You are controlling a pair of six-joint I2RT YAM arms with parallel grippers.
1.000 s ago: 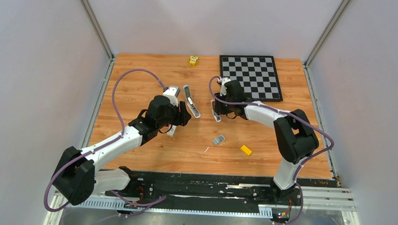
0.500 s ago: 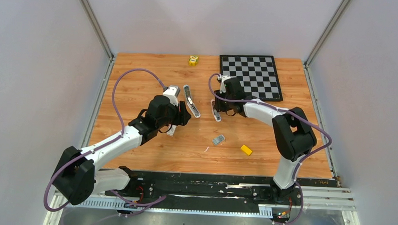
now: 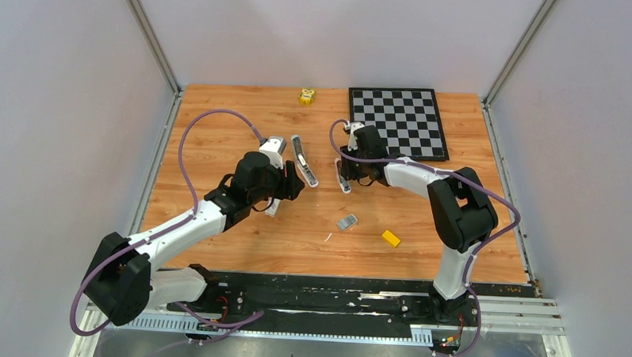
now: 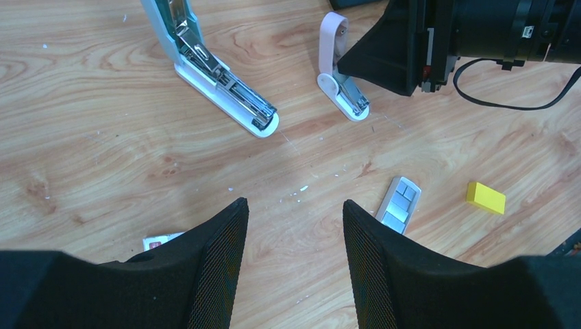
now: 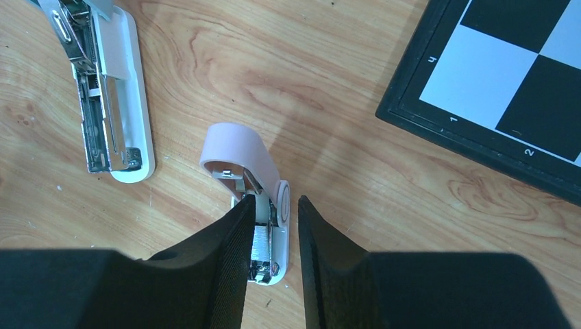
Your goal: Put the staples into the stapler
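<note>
Landmark: small pink open stapler [image 3: 343, 179], mid wooden table [image 3: 212, 119].
- Just left of it: long pale-blue open stapler [image 3: 303, 160].
- Before it, apart: silvery-grey ridged staples block [image 3: 346, 222].
- Before it, to the right: yellow block [image 3: 391, 238].
- Behind it, to the right: black-and-white chessboard [image 3: 399, 123].
- Behind it, to the left, at the table's far edge: small yellow toy [image 3: 306, 96].

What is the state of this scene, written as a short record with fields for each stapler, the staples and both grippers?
pink stapler: open, on the table
blue stapler: open, no gripper on it
staples: loose on the table, near yellow block
left gripper: open, empty
right gripper: straddles pink stapler; grip unclear
</note>
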